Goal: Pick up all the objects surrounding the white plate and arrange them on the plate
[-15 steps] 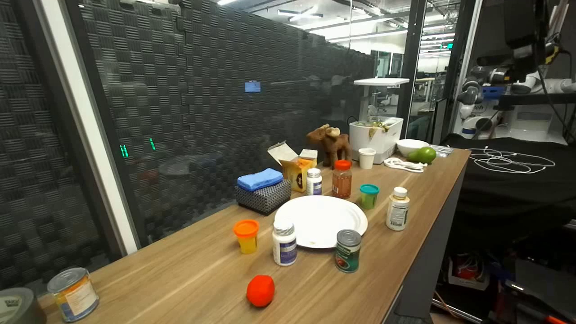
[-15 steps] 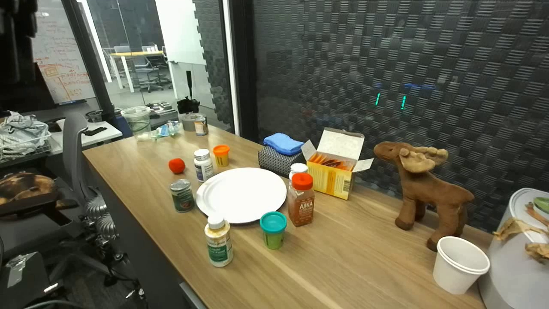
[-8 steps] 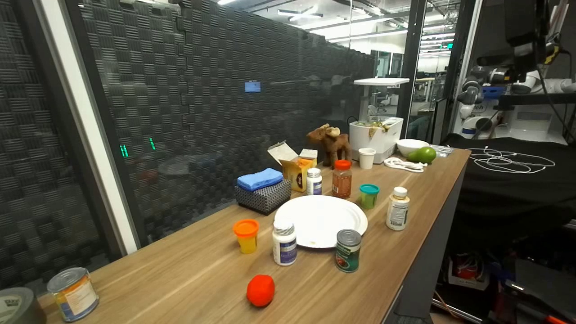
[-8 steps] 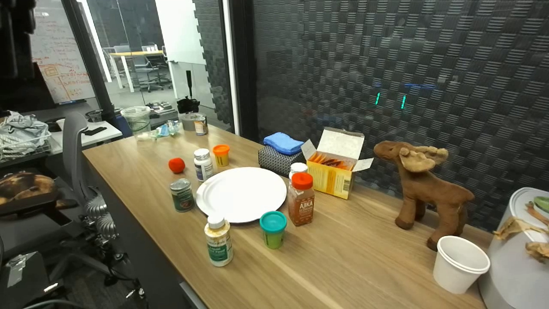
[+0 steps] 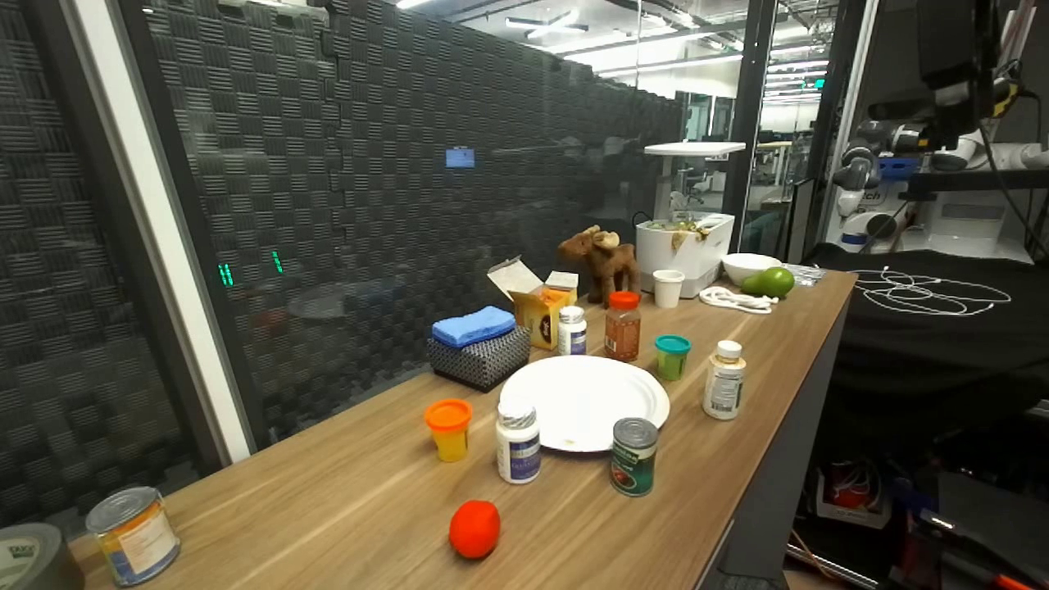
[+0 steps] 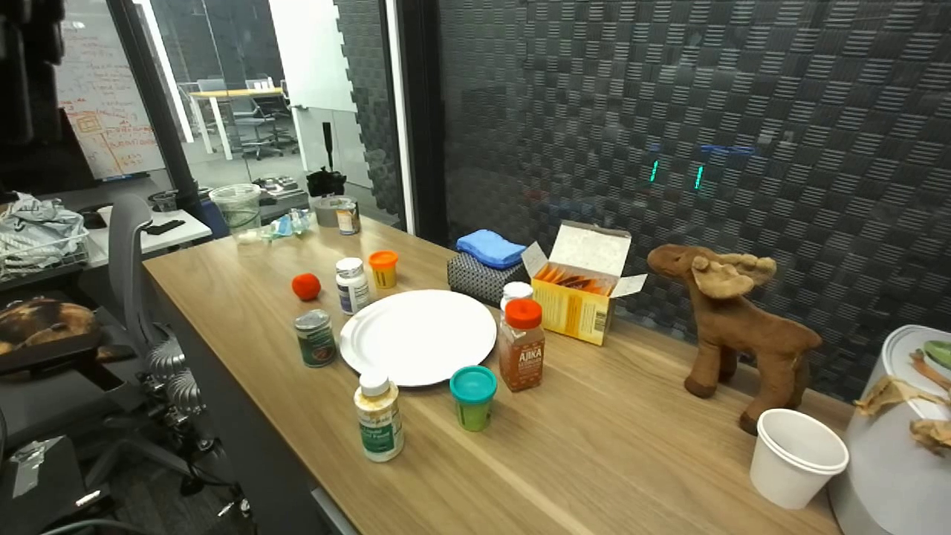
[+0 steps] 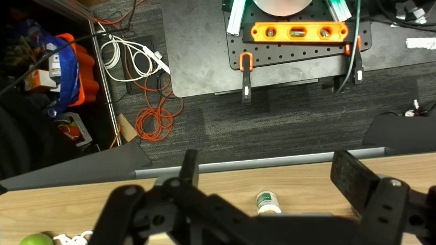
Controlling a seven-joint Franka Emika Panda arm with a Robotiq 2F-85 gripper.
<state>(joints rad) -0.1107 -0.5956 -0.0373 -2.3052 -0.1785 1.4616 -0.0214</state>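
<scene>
- Found gripper (image 7: pixel 265 165) spread wide, holding nothing — probably ready for a first grab.
- Saw plate (image 6: pixel 417 338) on table (image 6: pixel 594 446), ringed by bottles (image 6: pixel 380 427), tubs (image 6: pixel 473 401), can (image 6: pixel 316 343), ball (image 6: pixel 306 287) — presumably placed in the middle to shorten each carry.

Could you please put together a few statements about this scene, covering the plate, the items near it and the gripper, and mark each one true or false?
The gripper stands open and holds nothing. True.
The red ball sits on the white plate. False: the red ball rests on the table, apart from the white plate.
The dark green can and the teal-lidded cup both stand upright. True.
Orange packets show inside the open yellow box. True.
The blue cloth lies inside the yellow box. False: the blue cloth lies on top of the patterned dark box.
The green-labelled white bottle lies on its side. False: the green-labelled white bottle stands upright.
</scene>
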